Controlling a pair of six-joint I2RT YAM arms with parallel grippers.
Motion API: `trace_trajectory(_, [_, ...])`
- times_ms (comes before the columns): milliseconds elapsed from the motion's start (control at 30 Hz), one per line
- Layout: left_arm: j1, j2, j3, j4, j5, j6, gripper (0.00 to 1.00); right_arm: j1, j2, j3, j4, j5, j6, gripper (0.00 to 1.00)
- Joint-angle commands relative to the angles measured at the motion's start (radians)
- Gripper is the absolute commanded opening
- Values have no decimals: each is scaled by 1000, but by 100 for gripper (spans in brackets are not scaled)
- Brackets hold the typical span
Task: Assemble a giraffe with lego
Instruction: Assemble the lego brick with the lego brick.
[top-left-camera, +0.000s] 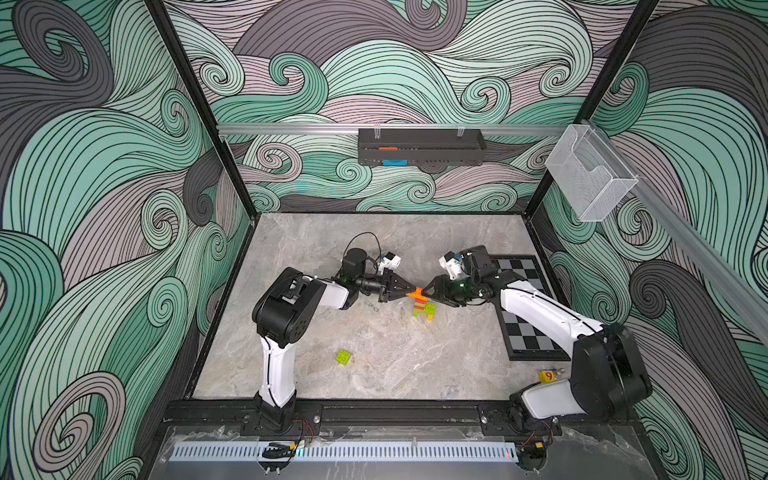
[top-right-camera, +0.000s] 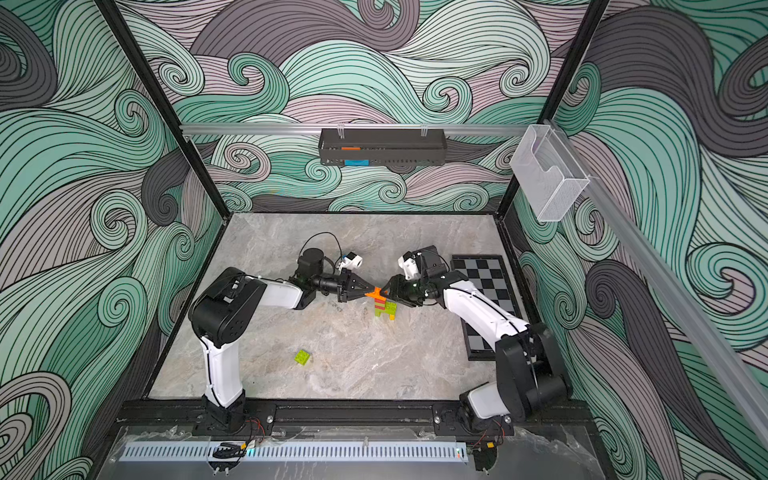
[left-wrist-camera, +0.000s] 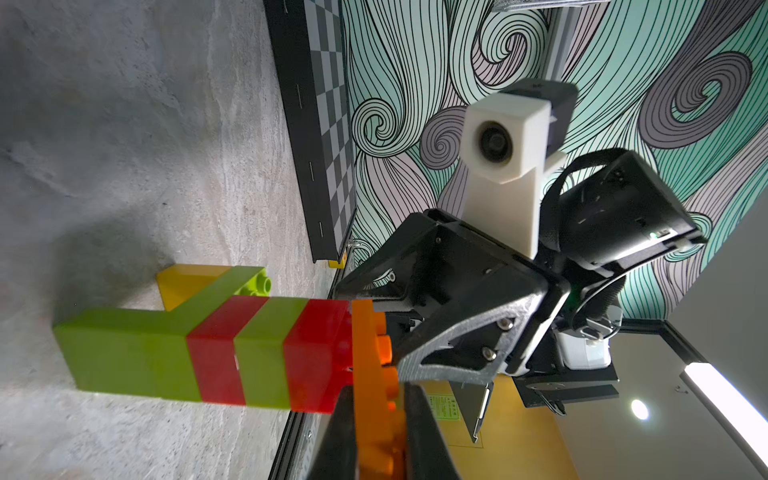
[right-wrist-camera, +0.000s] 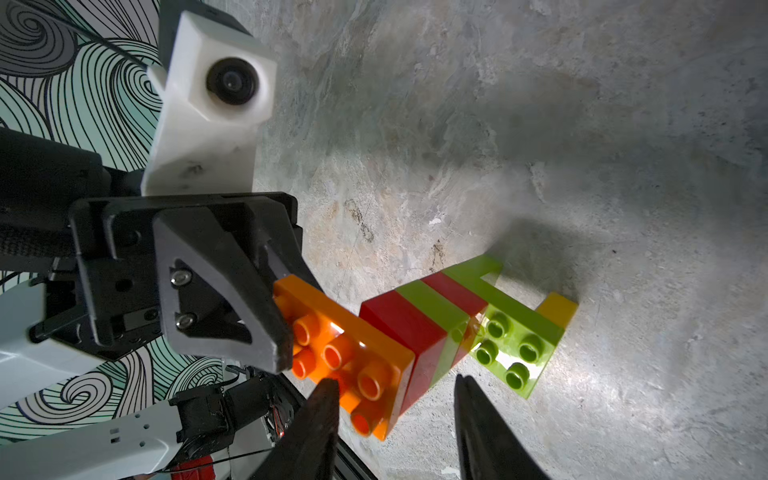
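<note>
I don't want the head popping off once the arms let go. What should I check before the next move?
1. Left gripper shut on one end of the orange head: ok.
2. Head sits on top of the neck: ok. Pressed fully home: cannot tell.
3. Right gripper open, jaws either side of the head's other end: ok.
4. Giraffe standing upright on the table: ok.
5. Every brick used: not ok. A loose lime brick lies on the table, apart from the giraffe.
</note>
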Motion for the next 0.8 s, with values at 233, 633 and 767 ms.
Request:
trace_trajectory(233, [-3, 21, 23, -300, -9, 143, 0, 11, 52, 24, -24, 47, -2, 44])
trace_trajectory(633, [-8, -1, 51, -458, -22, 232, 81, 12, 85, -53, -37, 113, -17, 36])
trace_trajectory(767, [-9, -12, 62, -466, -22, 230, 83, 11, 91, -65, -38, 130, -24, 30])
